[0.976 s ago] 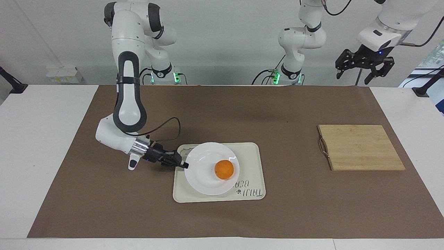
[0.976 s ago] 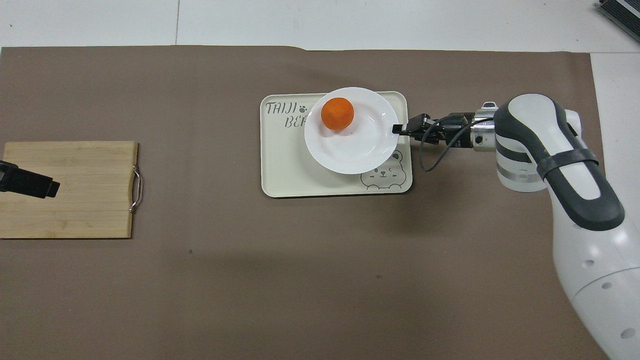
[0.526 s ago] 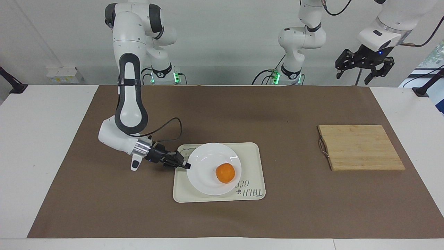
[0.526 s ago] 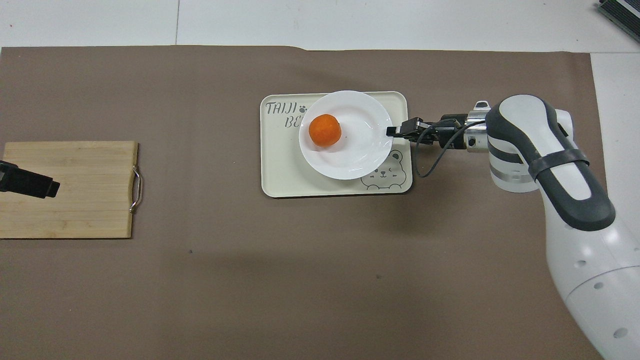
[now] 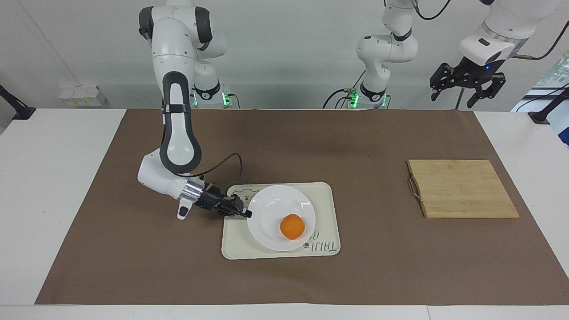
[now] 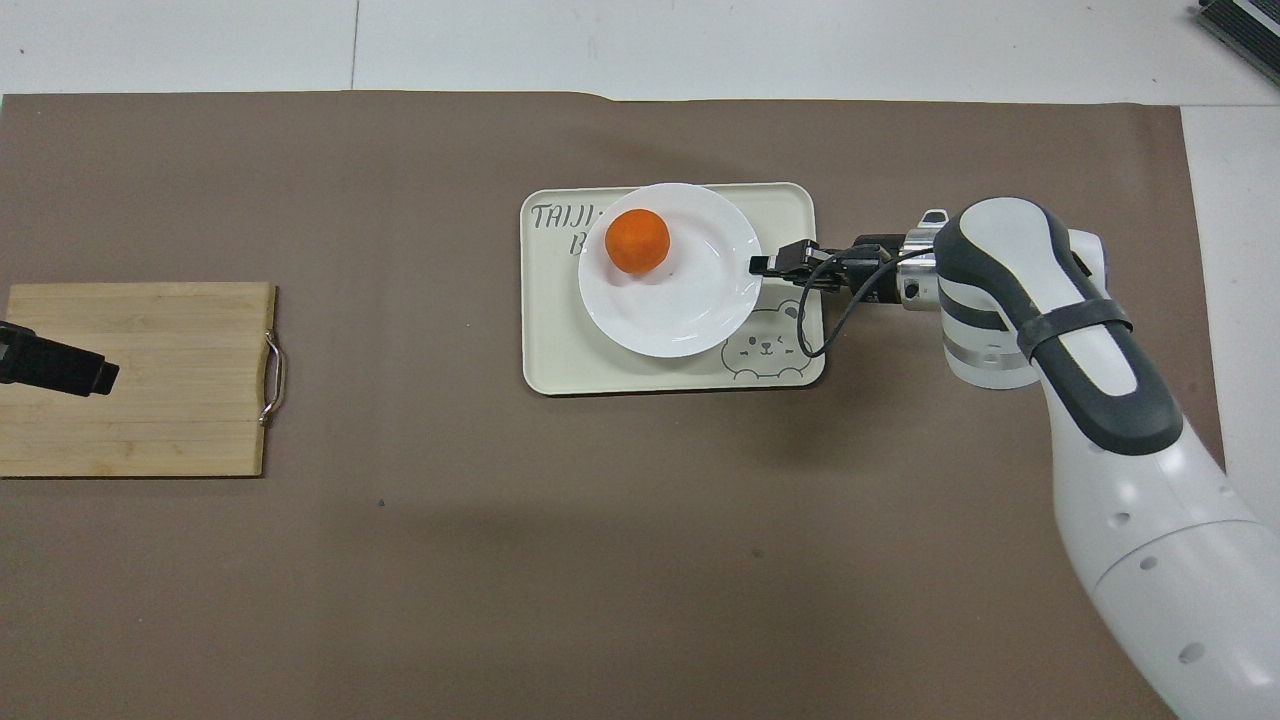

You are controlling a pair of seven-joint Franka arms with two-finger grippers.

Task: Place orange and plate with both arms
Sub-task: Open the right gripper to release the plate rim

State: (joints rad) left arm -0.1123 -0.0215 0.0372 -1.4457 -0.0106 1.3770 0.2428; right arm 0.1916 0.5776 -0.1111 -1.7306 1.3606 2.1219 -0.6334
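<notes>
Since a second ago, in the facing view, your right end effector [image 5: 248, 214], clamped on the rim of the plate [image 5: 273, 212], has slid it toward the left arm's end of the tray [image 5: 323, 195], so the placing looks nearly done. You have one orange [image 5: 292, 226], on the plate. The left end effector [image 5: 464, 84] waits high, fingers spread.

From overhead, count one plate [image 6: 700, 300], one orange [image 6: 637, 241], one bear-printed tray [image 6: 560, 350], one cutting board [image 6: 160, 390].
</notes>
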